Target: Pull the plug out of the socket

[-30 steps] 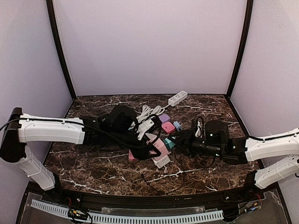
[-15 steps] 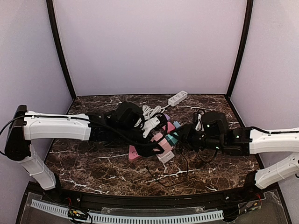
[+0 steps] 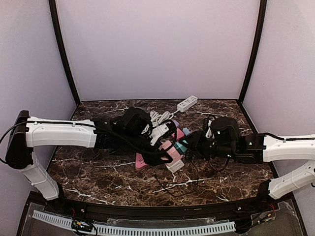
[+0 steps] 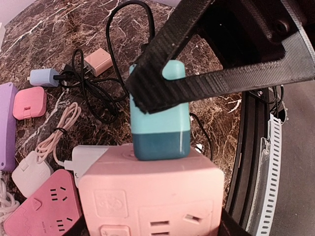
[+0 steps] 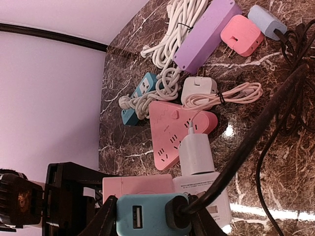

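The two arms meet tip to tip over the near middle of the marble table [image 3: 93, 172]. The left gripper [image 3: 165, 153] has the pink cube socket [image 4: 150, 196] raised off the tabletop. Its own fingers are in plain view at the cube's side, so its clamp on the cube's sides looks likely.

The teal plug [image 4: 160, 120] stands upright in the cube's top face, its darker base flush against the pink. The right gripper [image 5: 151, 221] pinches this plug, with one black finger pressed to each side of its body. A black cable [image 5: 246, 141] leaves a port in the plug's end and trails across the marble.

Just beyond, a white adapter [image 5: 196, 156] lies on the table, touching a pink triangular power strip [image 5: 172, 130]. Farther back are a purple power strip [image 5: 205, 35] and, beside it, a coiled white cord [image 5: 179, 22]. Farthest off, near the back wall, a white power strip [image 3: 187, 103] lies at a slant, well apart from the grippers.
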`<state>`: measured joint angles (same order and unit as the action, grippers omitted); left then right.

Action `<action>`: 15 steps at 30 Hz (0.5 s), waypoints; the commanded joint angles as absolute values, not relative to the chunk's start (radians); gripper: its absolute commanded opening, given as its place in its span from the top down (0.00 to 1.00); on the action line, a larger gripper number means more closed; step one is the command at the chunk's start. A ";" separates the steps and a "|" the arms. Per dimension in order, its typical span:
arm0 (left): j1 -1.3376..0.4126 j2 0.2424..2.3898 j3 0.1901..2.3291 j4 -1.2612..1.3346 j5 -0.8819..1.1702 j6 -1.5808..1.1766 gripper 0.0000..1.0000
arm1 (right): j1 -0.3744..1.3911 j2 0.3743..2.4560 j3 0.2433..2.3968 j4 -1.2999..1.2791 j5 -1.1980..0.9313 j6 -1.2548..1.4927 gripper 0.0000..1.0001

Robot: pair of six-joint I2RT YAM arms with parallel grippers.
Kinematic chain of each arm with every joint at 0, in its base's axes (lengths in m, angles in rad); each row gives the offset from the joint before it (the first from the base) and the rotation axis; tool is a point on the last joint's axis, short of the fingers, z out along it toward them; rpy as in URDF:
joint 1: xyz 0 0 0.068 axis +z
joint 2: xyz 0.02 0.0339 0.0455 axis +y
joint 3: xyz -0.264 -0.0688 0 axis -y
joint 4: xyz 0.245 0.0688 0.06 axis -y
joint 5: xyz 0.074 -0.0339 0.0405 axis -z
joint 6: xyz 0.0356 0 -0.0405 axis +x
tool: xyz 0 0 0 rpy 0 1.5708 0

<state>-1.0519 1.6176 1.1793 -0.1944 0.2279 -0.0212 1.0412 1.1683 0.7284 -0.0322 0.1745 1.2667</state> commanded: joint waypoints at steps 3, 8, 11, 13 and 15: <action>-1.035 1.559 1.179 -0.191 0.326 -0.059 0.99 | 1.043 1.133 0.690 -0.014 0.228 1.302 1.00; -1.012 1.540 1.164 -0.149 0.393 -0.119 0.99 | 1.043 1.122 0.653 -0.005 0.227 1.346 1.00; -1.005 1.536 1.159 -0.136 0.401 -0.128 0.99 | 1.043 1.115 0.641 -0.005 0.229 1.363 1.00; -1.003 1.536 1.157 -0.133 0.405 -0.133 0.99 | 1.043 1.108 0.633 -0.005 0.235 1.373 1.00; -1.001 1.537 1.157 -0.133 0.408 -0.129 0.99 | 1.043 1.101 0.629 -0.004 0.244 1.377 1.00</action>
